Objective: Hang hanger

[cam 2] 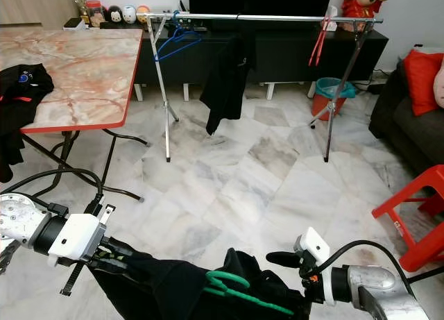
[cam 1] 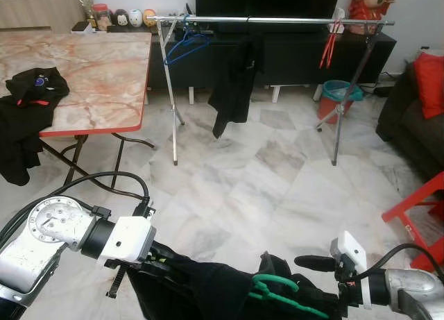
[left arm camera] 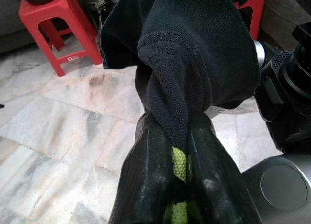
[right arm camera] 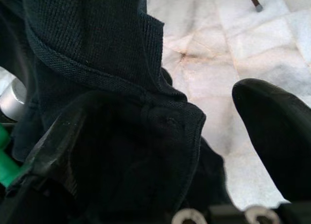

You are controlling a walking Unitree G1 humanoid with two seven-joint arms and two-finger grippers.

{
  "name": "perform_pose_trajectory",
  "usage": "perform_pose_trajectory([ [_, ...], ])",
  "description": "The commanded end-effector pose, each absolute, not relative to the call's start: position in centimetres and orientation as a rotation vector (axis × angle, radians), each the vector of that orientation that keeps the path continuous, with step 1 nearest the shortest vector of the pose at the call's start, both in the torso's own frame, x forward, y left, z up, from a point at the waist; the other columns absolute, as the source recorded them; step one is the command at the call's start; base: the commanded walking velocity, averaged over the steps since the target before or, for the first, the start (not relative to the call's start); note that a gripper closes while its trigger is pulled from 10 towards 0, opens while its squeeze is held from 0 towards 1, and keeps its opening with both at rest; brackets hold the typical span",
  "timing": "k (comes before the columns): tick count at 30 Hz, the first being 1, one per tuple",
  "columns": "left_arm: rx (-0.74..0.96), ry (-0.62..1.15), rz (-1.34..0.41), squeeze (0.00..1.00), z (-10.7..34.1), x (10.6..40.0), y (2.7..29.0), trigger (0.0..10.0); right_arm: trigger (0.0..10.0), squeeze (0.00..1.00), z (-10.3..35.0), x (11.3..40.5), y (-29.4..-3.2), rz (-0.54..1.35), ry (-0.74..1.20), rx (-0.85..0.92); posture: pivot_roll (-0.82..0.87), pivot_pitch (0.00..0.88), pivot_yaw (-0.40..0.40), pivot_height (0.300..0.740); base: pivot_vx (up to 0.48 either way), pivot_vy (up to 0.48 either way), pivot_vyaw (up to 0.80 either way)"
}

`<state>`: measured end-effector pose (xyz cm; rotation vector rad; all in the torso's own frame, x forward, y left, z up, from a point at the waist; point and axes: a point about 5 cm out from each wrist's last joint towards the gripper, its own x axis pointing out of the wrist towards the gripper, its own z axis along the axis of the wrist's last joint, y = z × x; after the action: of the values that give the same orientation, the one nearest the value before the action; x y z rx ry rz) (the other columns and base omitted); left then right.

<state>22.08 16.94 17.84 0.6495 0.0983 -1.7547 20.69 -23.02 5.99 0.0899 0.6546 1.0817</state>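
A robot stands in a tiled living room, holding a black garment (cam 1: 208, 289) low between its two arms, close to its body. A green hanger (cam 1: 281, 292) is threaded into the garment, its hook lying on top near the collar and its long axis running roughly side to side between the arms.

The left end effector (left arm camera: 180, 156) is pinched shut on a bunched twist of the black fabric. The right end effector (cam 1: 312, 264) sits at the collar end with its fingers spread, one finger (right arm camera: 277, 136) standing clear over bare floor and the other against the cloth, so it is the nearer one to the hanger's hook.

The clothes rail (cam 1: 270, 19) stands well ahead across the room, its bar running side to side (parallel to the hanger). A blue hanger (cam 1: 186, 44), a hung black garment (cam 1: 234, 84) and a red hanger (cam 1: 328, 46) already occupy it, with open bar between the black garment and the red hanger. The marble floor (cam 1: 277, 167) between is open; a table (cam 1: 90, 77) edges the left, a red stool (cam 1: 423, 216) the right.
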Motion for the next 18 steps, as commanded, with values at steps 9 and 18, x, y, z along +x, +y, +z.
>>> perform_pose_trajectory([
  [9,0.65,0.071,-1.749,0.0,18.6,22.1,16.9,10.0,10.0,1.0,7.7,21.2,-24.3,1.105,0.654,-0.001,0.09,0.0,-0.02,0.74,0.0,0.0,0.0],
  [18,0.637,0.078,-1.746,0.0,18.4,22.1,16.9,10.0,10.0,0.0,13.4,21.9,-25.2,1.198,0.503,0.01,0.09,0.0,-0.024,0.74,0.0,0.0,0.0],
])
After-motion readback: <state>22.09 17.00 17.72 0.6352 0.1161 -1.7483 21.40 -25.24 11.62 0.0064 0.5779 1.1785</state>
